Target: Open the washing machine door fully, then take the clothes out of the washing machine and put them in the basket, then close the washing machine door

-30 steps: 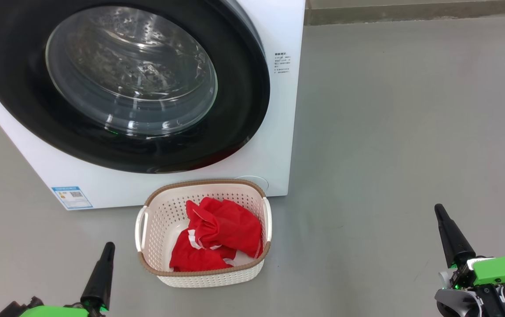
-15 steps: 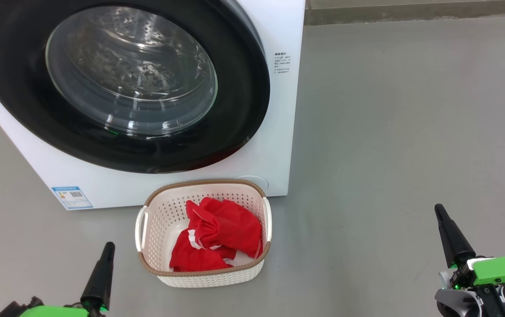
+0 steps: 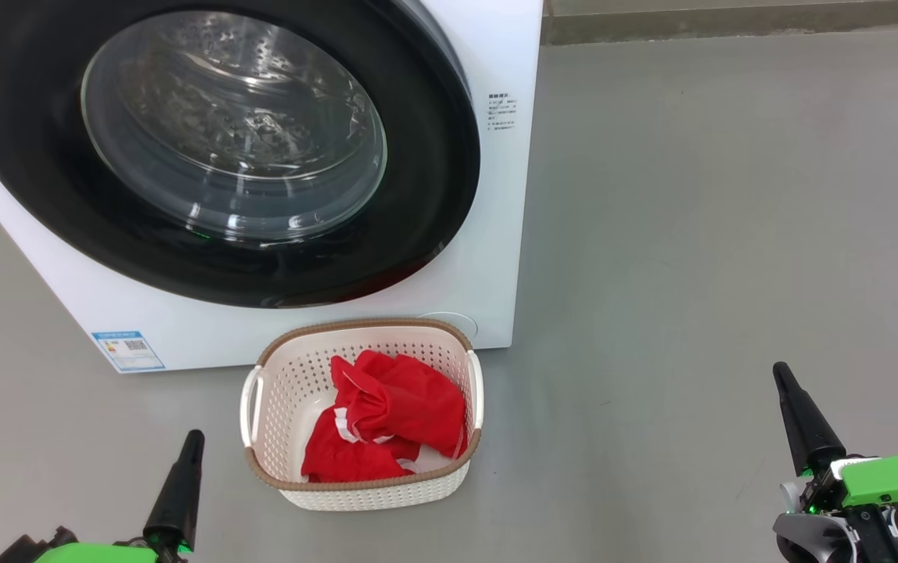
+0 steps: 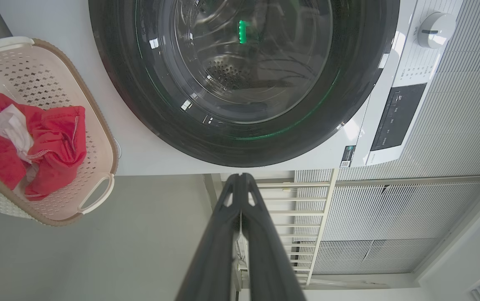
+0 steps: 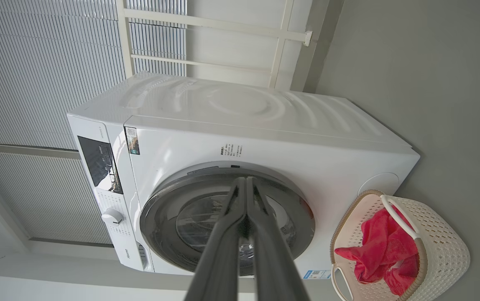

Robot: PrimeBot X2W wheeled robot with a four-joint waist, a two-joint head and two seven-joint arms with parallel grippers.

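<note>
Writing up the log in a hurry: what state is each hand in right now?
Left hand: closed, holding nothing.
Right hand: closed, holding nothing.

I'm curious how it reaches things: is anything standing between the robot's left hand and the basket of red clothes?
Nothing visible does. Just grey floor lies between the left hand and the basket, which is open on top with the clothes inside.
</note>
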